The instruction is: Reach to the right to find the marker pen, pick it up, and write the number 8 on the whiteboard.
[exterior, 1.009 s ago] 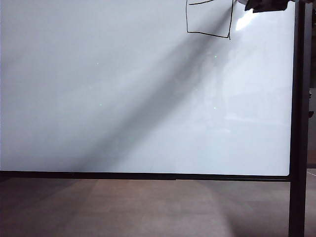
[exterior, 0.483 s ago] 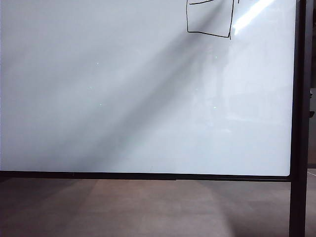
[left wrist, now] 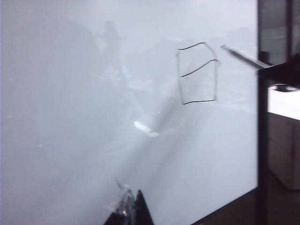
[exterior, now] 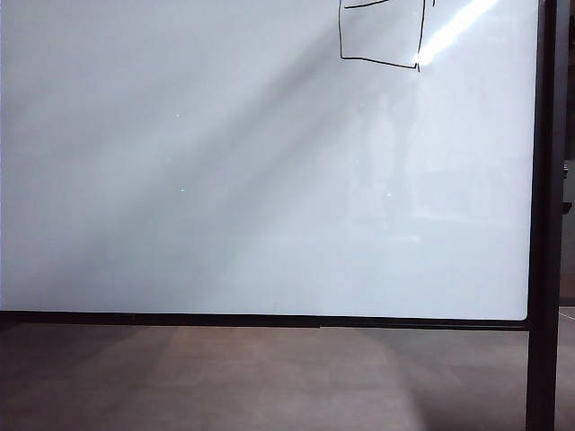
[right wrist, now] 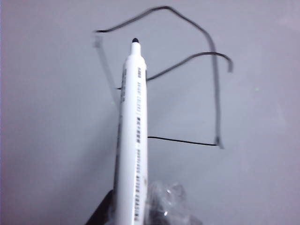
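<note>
One large whiteboard is filling the exterior view, its black post standing at the right; the number 8 is sitting at the top edge, partly cut off, and neither gripper is showing here. In the left wrist view, the left gripper is barely peeking in, its state impossible to tell, well away from the boxy figure. In the right wrist view, the right gripper is clenching a white marker pen, tip pointing at the board beside the drawn lines
</note>
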`<state>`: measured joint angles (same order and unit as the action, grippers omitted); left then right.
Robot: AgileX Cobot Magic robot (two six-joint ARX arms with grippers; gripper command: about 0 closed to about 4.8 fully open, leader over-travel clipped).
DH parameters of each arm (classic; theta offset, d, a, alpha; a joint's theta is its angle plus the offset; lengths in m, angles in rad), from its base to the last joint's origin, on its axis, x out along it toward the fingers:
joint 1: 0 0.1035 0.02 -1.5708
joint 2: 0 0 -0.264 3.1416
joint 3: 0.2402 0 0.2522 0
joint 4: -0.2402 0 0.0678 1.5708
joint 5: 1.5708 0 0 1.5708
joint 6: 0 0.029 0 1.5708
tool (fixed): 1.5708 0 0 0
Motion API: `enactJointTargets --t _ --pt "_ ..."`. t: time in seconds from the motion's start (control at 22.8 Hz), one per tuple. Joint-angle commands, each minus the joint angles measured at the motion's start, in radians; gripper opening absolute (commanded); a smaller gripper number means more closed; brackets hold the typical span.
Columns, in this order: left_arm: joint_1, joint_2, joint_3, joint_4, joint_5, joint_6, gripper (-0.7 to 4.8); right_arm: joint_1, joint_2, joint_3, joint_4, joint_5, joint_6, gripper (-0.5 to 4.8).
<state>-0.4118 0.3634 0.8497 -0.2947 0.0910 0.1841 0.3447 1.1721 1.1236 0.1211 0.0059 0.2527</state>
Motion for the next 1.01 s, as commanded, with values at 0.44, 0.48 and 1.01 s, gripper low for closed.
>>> enactJointTargets --t 0.44,0.48,1.01 --pt "0.217 -0.085 -0.098 -0.006 0.003 0.0 -0.05 0.133 -0.223 -0.081 -0.025 0.048 0.005 -0.05" --pt "0.238 -0.099 -0.117 -0.016 0.003 -0.001 -0.05 0.142 -0.234 -0.081 -0.026 0.048 0.005 -0.05" --pt "0.452 -0.325 -0.323 -0.119 0.002 0.0 -0.05 0.231 -0.313 -0.081 -0.144 0.085 -0.018 -0.05"
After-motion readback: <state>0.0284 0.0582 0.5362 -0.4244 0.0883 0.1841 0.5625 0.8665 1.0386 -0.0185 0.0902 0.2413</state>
